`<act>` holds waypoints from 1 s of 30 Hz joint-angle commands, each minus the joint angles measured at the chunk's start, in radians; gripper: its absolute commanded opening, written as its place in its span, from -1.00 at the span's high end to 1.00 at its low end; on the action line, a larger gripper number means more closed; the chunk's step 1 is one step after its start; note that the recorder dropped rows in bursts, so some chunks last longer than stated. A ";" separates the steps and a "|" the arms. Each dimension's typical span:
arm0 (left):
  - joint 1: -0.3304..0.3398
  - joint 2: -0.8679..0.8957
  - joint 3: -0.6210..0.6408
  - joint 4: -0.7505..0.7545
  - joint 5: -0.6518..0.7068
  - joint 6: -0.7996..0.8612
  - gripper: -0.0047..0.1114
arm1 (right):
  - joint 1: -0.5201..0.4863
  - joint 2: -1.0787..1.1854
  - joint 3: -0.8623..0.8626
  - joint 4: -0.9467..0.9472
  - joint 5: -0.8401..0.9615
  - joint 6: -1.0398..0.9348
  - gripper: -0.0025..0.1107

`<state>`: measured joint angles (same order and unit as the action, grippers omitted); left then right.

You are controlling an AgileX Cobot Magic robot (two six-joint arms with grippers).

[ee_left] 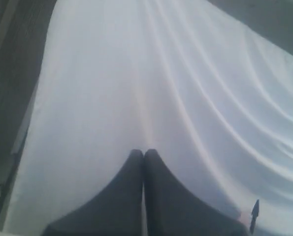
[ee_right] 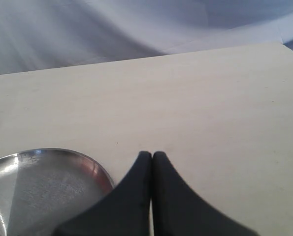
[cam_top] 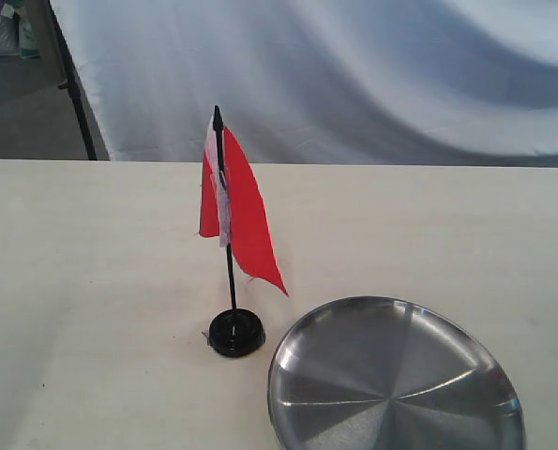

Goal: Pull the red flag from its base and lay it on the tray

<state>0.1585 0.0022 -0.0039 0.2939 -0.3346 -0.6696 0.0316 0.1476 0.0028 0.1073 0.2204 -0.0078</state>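
The table (cam_top: 429, 225) is a pale cream, matt surface with a faint grain. Behind its far edge hangs a draped white cloth backdrop (cam_top: 354, 75). A dark slanted stand leg (cam_top: 75, 89) stands over grey floor at one end of the backdrop.

Left pincer (ee_left: 144, 153): two dark curved fingers pressed together, tips touching, nothing between them. It faces the white backdrop and touches no object. The black pointed tip of the flag stick (ee_left: 255, 208) shows at the edge of the left wrist view, well apart from the fingers.

Right pincer (ee_right: 152, 155): fingers likewise pressed together at the tips, with nothing in the grip. It hangs over bare table. The large round shallow steel tray (cam_top: 391, 375), with a brushed, reflective surface and raised rim, lies just beside this pincer, on the side toward the left arm.

The red flag (cam_top: 246, 220) is a small cloth rectangle with a whitish strip along its stick edge, on a thin black stick. It stands upright in the small round glossy black plastic base (cam_top: 235, 333). The base rests on the table near the tray rim, on the far side of the tray from the right pincer. The cloth droops toward the tray. Neither pincer appears in the exterior view.
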 commanded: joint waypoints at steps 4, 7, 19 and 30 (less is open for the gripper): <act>-0.008 -0.002 0.004 -0.011 -0.130 -0.009 0.92 | -0.003 -0.004 -0.003 -0.001 -0.006 -0.003 0.96; -0.008 -0.002 0.004 -0.011 -0.131 -0.019 0.92 | -0.003 -0.004 -0.003 -0.001 -0.006 -0.003 0.96; -0.008 -0.002 0.004 -0.011 -0.033 -0.091 0.92 | -0.003 -0.004 -0.003 -0.001 -0.006 -0.003 0.96; -0.005 0.059 -0.200 1.053 -0.061 -0.786 0.92 | -0.003 -0.004 -0.003 -0.001 -0.006 -0.003 0.96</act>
<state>0.1585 0.0158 -0.1176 1.0756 -0.3835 -1.2392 0.0316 0.1476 0.0028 0.1073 0.2204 -0.0078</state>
